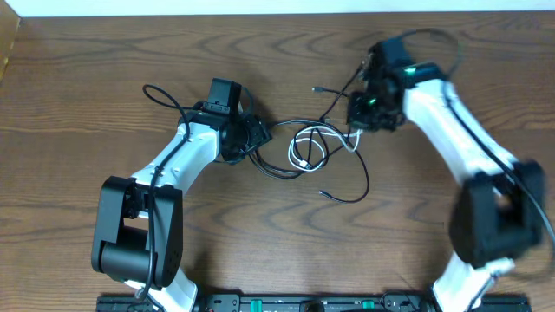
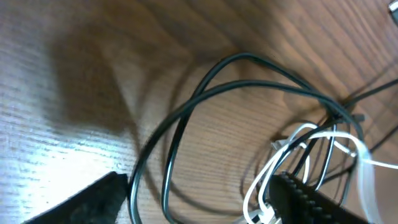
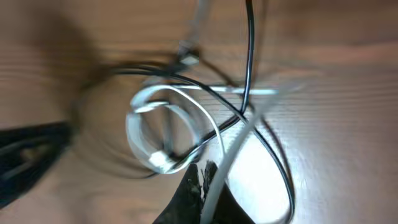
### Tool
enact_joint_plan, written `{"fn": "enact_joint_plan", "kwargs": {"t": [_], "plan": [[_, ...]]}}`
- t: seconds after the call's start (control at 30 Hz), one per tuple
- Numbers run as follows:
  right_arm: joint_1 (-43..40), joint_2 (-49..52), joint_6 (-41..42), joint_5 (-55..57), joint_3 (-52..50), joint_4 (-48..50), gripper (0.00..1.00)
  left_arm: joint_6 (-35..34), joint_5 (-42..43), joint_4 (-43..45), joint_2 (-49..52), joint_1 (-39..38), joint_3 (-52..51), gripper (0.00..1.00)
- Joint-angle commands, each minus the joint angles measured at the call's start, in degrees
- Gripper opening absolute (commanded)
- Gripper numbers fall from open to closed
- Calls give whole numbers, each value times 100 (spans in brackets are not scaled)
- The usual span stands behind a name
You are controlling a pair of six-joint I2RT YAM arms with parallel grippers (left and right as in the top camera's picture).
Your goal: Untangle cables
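**Overhead.** The left gripper [image 1: 258, 137] is low over the brown wood-grain table [image 1: 87, 69], at the left edge of the tangle. How far its jaws stand apart cannot be read from here. The right gripper [image 1: 355, 121] is raised above the tangle's upper right, and its jaws are hidden under the wrist. The white cable [image 1: 305, 147] lies coiled in small loops mid-table, between the two grippers. The black cable [image 1: 360, 173] loops around and through the white coil. One free plug end [image 1: 323, 192] trails toward the near side and another [image 1: 317, 88] lies toward the far side. A pale wall strip [image 1: 260, 7] runs along the far table edge, and a dark base rail [image 1: 286, 303] along the near edge.

**Left wrist.** The jaws stand wide apart and clamp nothing. The dark fingers [image 2: 93, 202] sit at the bottom corners of the picture. A black cable loop lies on the wood between them, and white loops lie just beside the right-hand finger. This spread is not visible from overhead.

**Right wrist.** The picture is smeared. The jaws are closed down. A white strand runs straight in against the lower dark finger [image 3: 189, 196], but whether it is pinched cannot be told. The white coil and the crossing black strands lie just beyond the fingers on the table.
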Motion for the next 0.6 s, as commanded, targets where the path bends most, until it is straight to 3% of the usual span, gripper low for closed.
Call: {"fn": "enact_joint_plan", "kwargs": {"t": [0.0, 0.3, 0.43, 0.5, 0.57], "plan": [[-87, -1115, -144, -236, 262, -120, 1, -2, -201, -9, 50, -33, 37, 81], [-446, -2326, -125, -411, 1086, -898, 1, 435, -210, 79, 52, -114, 37, 85], [-592, -2422, -125, -824, 1851, -986, 1, 909, -205, 120, 83, -339, 37, 80], [-612, -2422, -125, -769, 2124, -986, 1, 1340, 219, 289, 83, -476, 37, 75], [-612, -2404, -127, -767, 2122, -1023, 1, 1886, 1252, 697, 83, -551, 37, 75]]}}
